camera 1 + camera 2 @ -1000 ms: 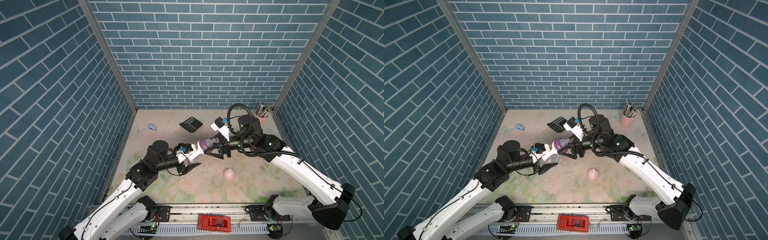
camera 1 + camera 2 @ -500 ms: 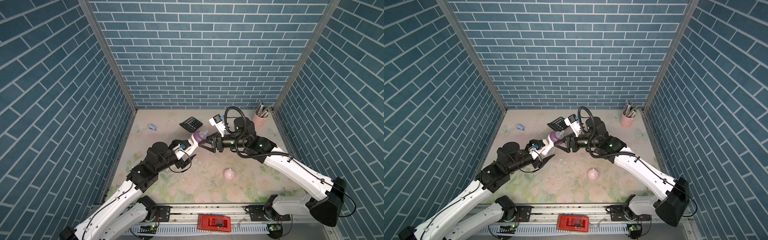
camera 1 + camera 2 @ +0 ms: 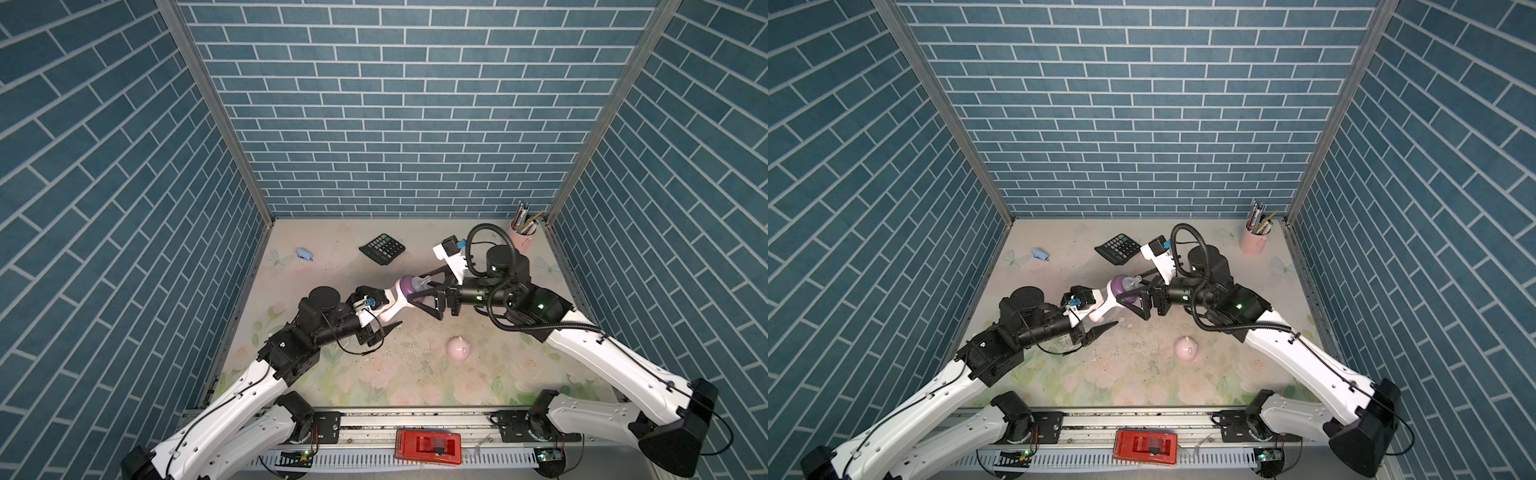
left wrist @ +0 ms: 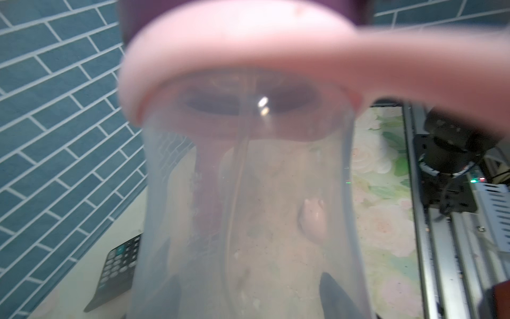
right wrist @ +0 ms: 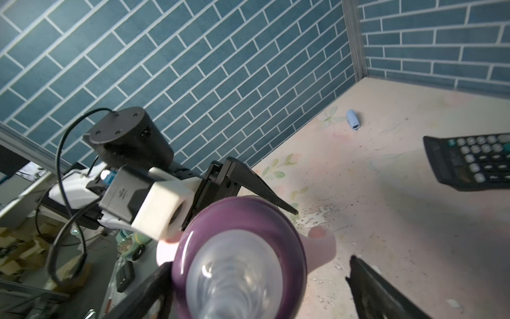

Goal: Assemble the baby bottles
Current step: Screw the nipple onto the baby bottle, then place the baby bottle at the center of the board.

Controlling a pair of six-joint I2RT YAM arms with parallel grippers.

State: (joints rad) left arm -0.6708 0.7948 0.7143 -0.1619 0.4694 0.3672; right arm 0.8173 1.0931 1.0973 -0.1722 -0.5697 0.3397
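Gripping a translucent, round-walled bottle body [image 4: 248,207] mid-air over the floral table [image 3: 374,374], L gripper [image 3: 388,311] is clamped on it; a thin clear straw [image 4: 239,165] runs inside, w/ smooth pink handle ring [image 4: 248,55] and glossy purple collar [image 5: 237,218] + clear nipple [image 5: 234,276] on top. R gripper [image 3: 414,291] jaws spread wide, straddling the collar. Pink eared dome cap [image 3: 458,347] lies on the table apart; pink pen cup [image 3: 524,237] holds pens in the back corner.

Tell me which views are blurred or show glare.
Left wrist view: the bottle body and pink handle ring fill the frame, out of focus, with one bright glint. Right wrist view: the purple collar and nipple are soft; the calculator is sharper. Both top views: sharp, evenly lit.
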